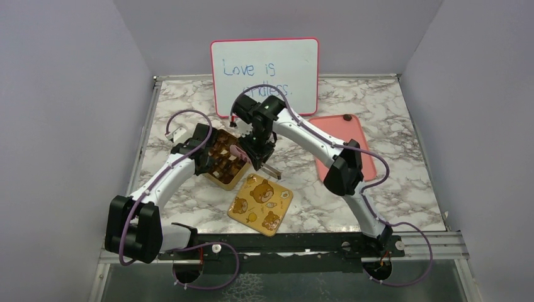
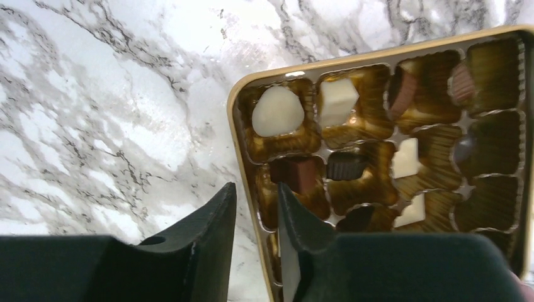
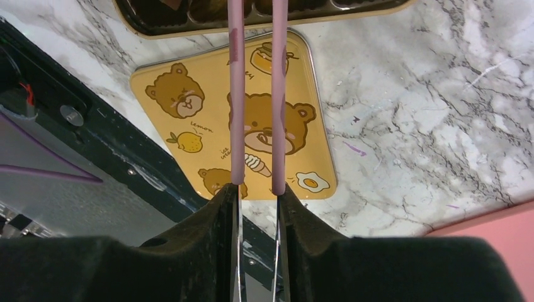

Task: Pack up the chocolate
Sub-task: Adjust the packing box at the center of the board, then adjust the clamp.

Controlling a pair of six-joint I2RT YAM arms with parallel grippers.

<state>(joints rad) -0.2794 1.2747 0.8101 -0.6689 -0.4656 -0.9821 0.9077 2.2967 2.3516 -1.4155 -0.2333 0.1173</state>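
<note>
Right tool [image 3: 257,192] gripping pink tongs [image 3: 237,94], left tool [image 2: 256,189] astride tin [image 2: 378,54] — chocolate [image 2: 277,110] inside

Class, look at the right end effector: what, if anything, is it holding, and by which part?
The right end effector holds pink tongs, pinched across both arms, partway along their length.

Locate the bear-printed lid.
Top view: the bear lid lies flat on the table, centre front, beside the near right edge of the open gold tin.

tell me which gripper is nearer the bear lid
Right. The right gripper, holding pink tongs, hangs just beyond the bear lid's far edge; the left gripper is at the gold tin's left rim, across the tin from the lid.
</note>
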